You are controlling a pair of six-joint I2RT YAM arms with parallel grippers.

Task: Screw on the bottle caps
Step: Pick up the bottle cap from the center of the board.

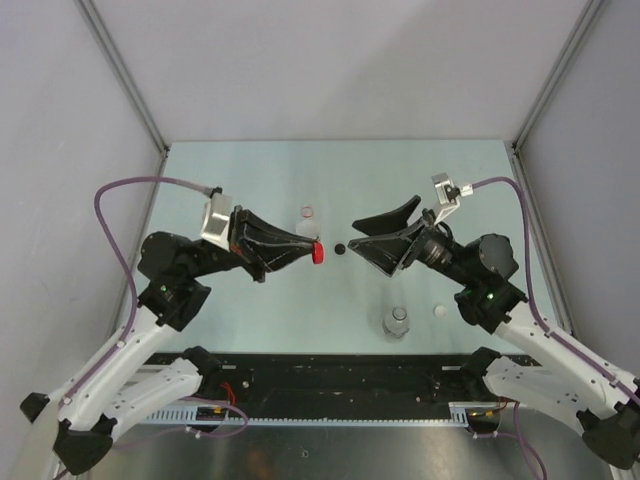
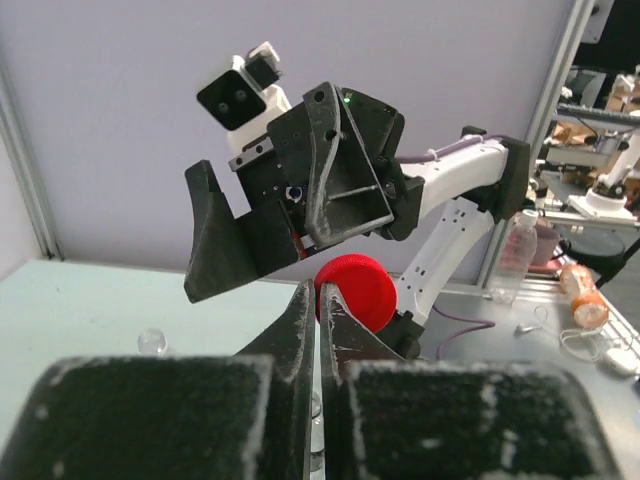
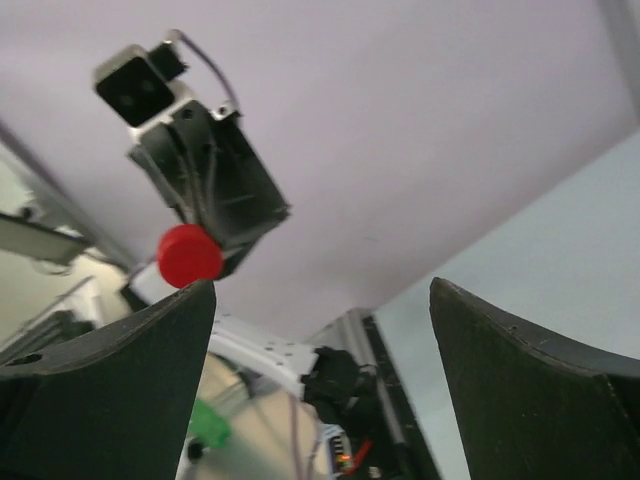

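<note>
Left gripper [image 1: 309,249] level, red cap [image 1: 318,254] facing right gripper [image 1: 354,235]

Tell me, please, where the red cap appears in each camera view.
Top external: red cap at centre, at the left gripper's tip.
Left wrist: centre, poking past the shut gripper.
Right wrist: left of centre, about mid-height.
Shared landmark: the left gripper pinching it.

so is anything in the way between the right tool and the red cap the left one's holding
Nothing visible. The red cap, pinched in the left tool, faces the open right tool across a bare gap. The black cap seems to lie on the table under that gap, not in it.
</note>
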